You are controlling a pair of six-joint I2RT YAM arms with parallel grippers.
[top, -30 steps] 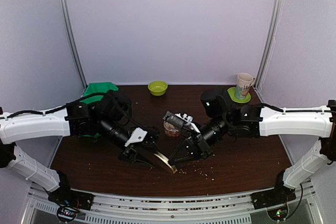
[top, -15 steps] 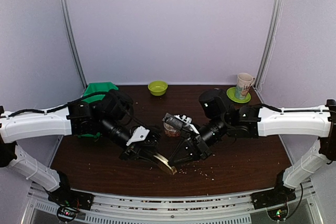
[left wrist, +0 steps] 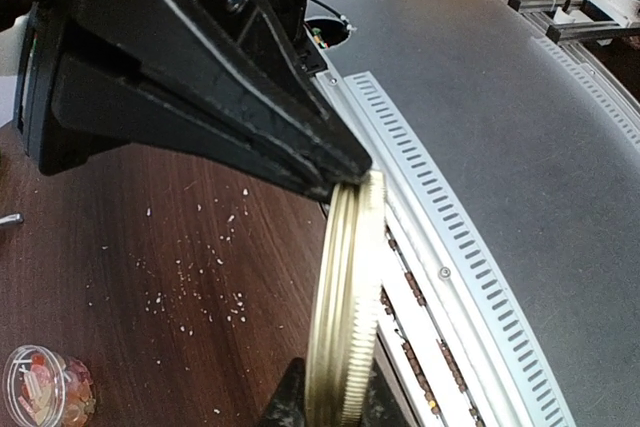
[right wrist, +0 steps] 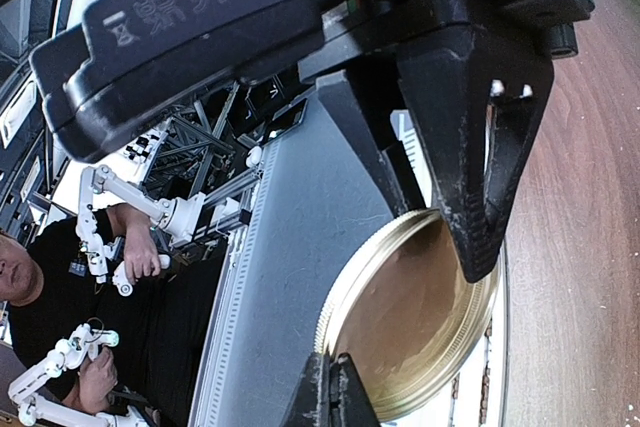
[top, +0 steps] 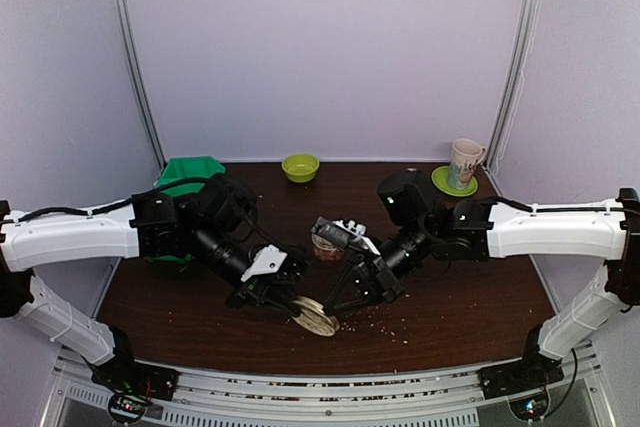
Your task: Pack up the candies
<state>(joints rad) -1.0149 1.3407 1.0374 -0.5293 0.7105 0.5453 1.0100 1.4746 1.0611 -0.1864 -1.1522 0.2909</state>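
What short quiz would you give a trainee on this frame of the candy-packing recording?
1. True or false: the gold metal lid is screwed onto the clear jar of mixed-colour candies.
2. What stands on the green saucer at the far right? A) a glass bottle B) a pale printed mug C) a spoon
3. Fill in: the left gripper and the right gripper both meet at the ___.
Key: 1 false, the lid is held away from the jar, near the table's front edge; 2 B; 3 lid.
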